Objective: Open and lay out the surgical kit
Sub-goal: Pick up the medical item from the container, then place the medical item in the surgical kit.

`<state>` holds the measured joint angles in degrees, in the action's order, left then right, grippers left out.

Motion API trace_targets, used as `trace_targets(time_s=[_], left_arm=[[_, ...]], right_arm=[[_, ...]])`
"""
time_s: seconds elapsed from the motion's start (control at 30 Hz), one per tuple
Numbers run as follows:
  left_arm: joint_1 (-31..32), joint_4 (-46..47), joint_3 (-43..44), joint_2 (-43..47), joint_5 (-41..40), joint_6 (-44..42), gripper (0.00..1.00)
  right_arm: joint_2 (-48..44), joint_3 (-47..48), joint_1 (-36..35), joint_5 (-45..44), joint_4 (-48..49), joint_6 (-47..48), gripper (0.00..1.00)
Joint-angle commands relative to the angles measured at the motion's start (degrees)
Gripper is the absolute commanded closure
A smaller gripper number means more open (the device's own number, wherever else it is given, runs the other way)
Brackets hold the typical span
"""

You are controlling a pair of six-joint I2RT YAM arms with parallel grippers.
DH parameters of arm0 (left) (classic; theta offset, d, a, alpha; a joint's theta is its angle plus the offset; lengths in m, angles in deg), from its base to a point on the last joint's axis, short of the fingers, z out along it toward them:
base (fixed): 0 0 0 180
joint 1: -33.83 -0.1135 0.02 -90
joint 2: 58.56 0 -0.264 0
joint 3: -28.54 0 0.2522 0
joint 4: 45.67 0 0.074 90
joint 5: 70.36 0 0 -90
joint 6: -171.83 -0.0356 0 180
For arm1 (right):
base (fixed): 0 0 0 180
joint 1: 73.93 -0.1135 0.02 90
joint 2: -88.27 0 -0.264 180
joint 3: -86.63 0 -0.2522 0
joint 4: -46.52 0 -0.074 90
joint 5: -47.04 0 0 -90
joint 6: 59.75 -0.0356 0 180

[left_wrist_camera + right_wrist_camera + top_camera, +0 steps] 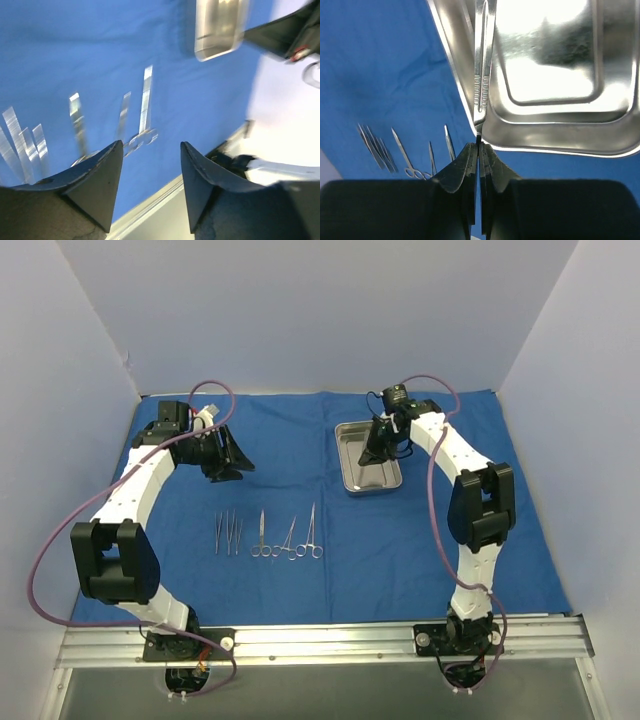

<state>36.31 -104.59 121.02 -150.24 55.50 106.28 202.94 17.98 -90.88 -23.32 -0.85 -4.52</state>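
- Right gripper (478, 148) is pinching one end of a scalpel handle, with its jaws pressed almost flat together.
- Scalpel handle is running along one side wall of the steel tray (555, 50), gripped end at its rim.
- Steel tray is sitting on the blue cloth (400, 550), toward the cloth's far side.
- Left gripper (150, 147) is hovering well left of the tray, jaws standing partly apart and gripping nothing.
- Instrument row (268, 537) is lying flat on the cloth, near-left of the tray, pieces side by side.
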Motion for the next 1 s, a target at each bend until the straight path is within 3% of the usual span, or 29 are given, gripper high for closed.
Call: trace_targets(time_s=[0.0,0.2,0.33,0.6,0.97], left_arm=[[0.3,16.8,-2.8,1.1,11.5,7.8,0.41],[5.4,33.5,-7.6,1.7,13.2,23.4,0.39],[8.6,37.8,-7.9,1.2,9.1,30.1,0.39],[12.1,36.4,-4.6,-2.1,5.1,31.6,0.39],[15.1,42.3,-5.1,-3.9,4.1,35.2,0.39]], right_arm=[[-5.9,0.3,-3.1,3.8,0.0,6.0,1.00],[-9.9,-0.4,-10.1,7.2,5.0,8.4,1.00],[-13.3,-2.7,-13.3,10.0,7.7,8.8,1.00],[-17.5,-5.9,-15.7,12.3,9.1,10.0,1.00],[-18.3,-6.9,-17.1,15.1,8.6,11.1,1.00]])
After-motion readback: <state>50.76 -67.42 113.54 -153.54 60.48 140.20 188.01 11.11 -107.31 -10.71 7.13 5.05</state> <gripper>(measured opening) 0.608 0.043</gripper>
